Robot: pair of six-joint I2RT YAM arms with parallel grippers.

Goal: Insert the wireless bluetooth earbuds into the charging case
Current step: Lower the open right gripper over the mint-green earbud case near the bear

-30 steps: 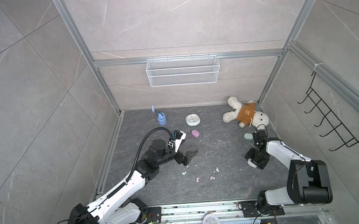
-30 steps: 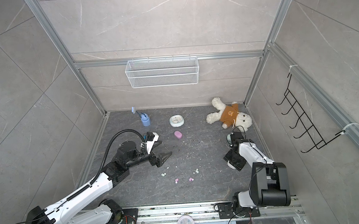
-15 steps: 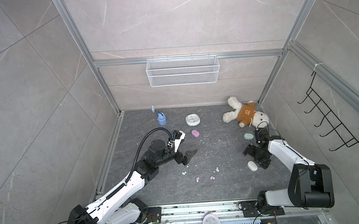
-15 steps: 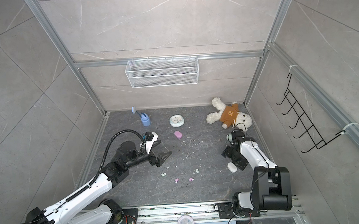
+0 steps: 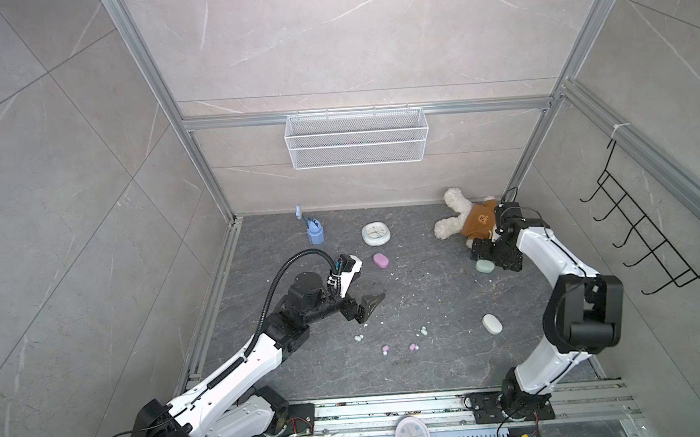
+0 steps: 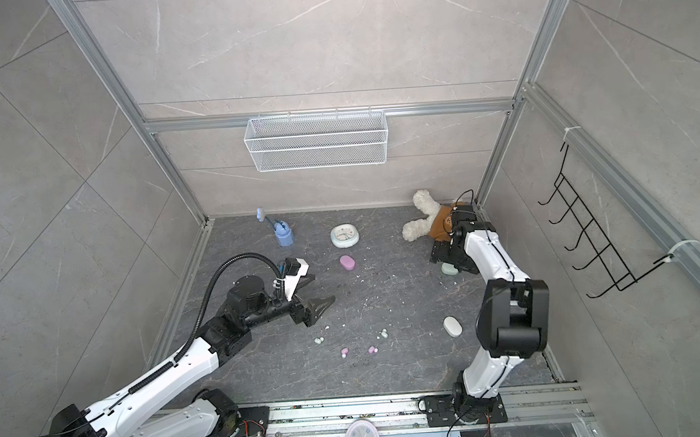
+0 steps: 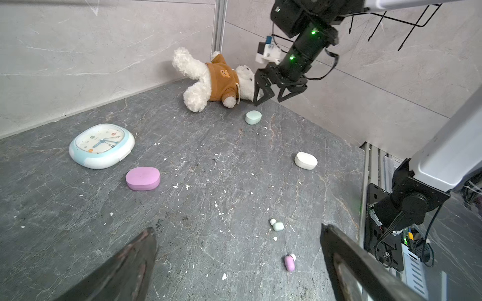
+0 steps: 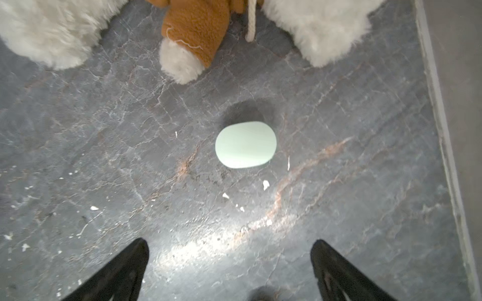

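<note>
Several tiny mint and pink wireless bluetooth earbuds (image 5: 423, 330) (image 6: 344, 352) (image 7: 289, 262) lie loose on the dark floor near the front. Three closed charging cases lie apart: a pink one (image 5: 381, 260) (image 7: 143, 178), a mint one (image 5: 485, 266) (image 8: 245, 144) and a white one (image 5: 492, 324) (image 7: 306, 160). My left gripper (image 5: 371, 302) (image 7: 237, 232) hovers open and empty above the floor, just back-left of the buds. My right gripper (image 5: 488, 257) (image 7: 271, 96) (image 8: 229, 245) is open, empty and hangs right over the mint case, beside the teddy.
A teddy bear (image 5: 465, 221) lies in the back right corner, close to my right gripper. A pale blue clock (image 5: 376, 233) and a small blue bottle (image 5: 315, 232) stand at the back. White crumbs dot the floor. A wire basket (image 5: 356, 144) hangs on the back wall.
My right gripper opened, left the white case lying on the floor, and moved back over the mint case. The left arm has not moved.
</note>
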